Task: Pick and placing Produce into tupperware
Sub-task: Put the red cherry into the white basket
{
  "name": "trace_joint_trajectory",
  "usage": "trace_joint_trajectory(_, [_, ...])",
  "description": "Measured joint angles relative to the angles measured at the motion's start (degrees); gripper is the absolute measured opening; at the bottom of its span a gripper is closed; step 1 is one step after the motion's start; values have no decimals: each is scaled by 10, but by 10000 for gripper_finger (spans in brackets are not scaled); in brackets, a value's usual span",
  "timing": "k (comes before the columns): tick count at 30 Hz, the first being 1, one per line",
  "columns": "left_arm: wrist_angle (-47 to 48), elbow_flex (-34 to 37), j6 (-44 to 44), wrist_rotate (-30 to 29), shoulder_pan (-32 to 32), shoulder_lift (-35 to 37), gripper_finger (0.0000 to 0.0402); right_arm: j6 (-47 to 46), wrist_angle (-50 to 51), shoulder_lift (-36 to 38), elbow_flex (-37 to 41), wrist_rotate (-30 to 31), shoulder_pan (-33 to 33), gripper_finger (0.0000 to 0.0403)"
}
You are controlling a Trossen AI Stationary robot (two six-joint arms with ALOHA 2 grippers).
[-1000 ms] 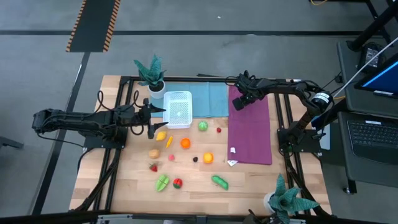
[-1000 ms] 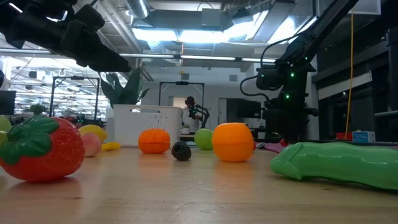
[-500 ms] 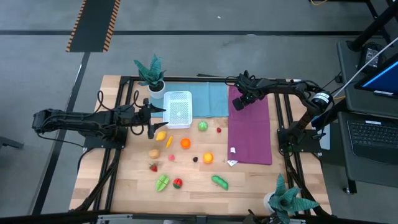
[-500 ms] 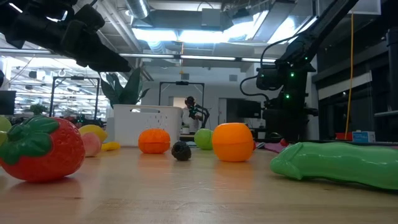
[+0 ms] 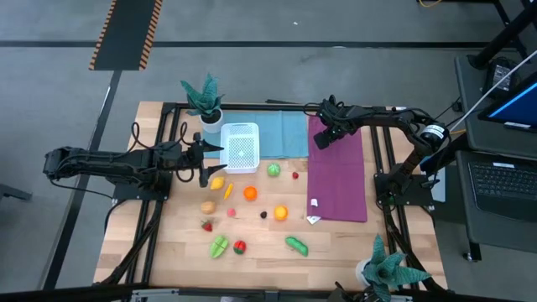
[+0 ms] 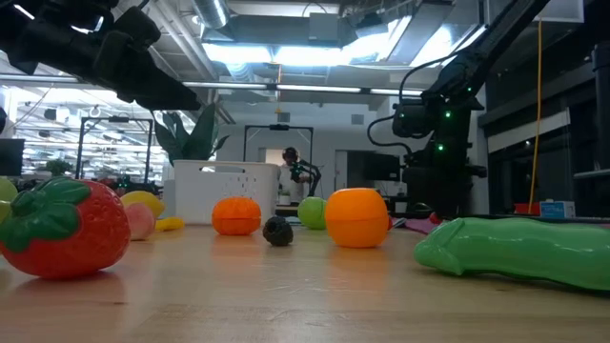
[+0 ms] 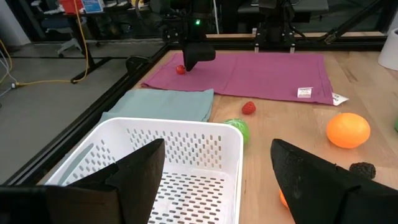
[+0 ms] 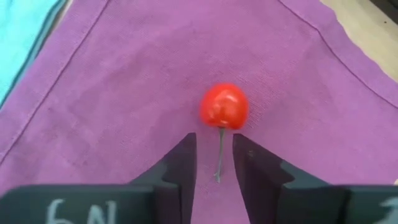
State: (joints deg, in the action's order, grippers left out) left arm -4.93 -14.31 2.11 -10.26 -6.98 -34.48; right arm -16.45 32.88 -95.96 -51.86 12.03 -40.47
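Two arms are working over the wooden table (image 5: 252, 252). The right gripper (image 8: 214, 163) is hovering low over the purple cloth (image 5: 337, 180) near that cloth's far left corner, its fingers (image 8: 180, 165) standing a narrow gap apart around the thin stem of a red cherry (image 8: 224, 106). The fruit itself is lying on the cloth just ahead of the fingertips; whether the pads are touching the stem cannot be told. From above, the cherry is hiding under the gripper.

The left gripper (image 7: 217, 171) is hanging wide open, holding nothing, above the left edge of the white perforated tupperware (image 5: 240, 147), which is sitting partly on the light teal cloth (image 5: 277, 134) at the table's far side. Its floor is showing bare where visible; the left fingers are cutting off the near part.

The remaining produce is lying loose on the bare wood:
- green apple (image 5: 273, 169) and small strawberry (image 5: 295, 175) near the purple cloth's left edge;
- two oranges (image 5: 249, 193), (image 5: 280, 213);
- green cucumber (image 5: 296, 245) toward the near edge;
- larger strawberry (image 6: 62, 229), filling the low view's corner and partly cut off.

Several small pieces by the left gripper are too small to name.
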Motion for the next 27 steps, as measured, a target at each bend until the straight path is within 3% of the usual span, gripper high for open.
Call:
trace_joint_trajectory(18, [0,0,0,0,0,0,286,3,5,0,0,0,0,117])
trace_joint_trajectory(27, [2,0,0,0,0,0,286,2,12,0,0,0,0,72])
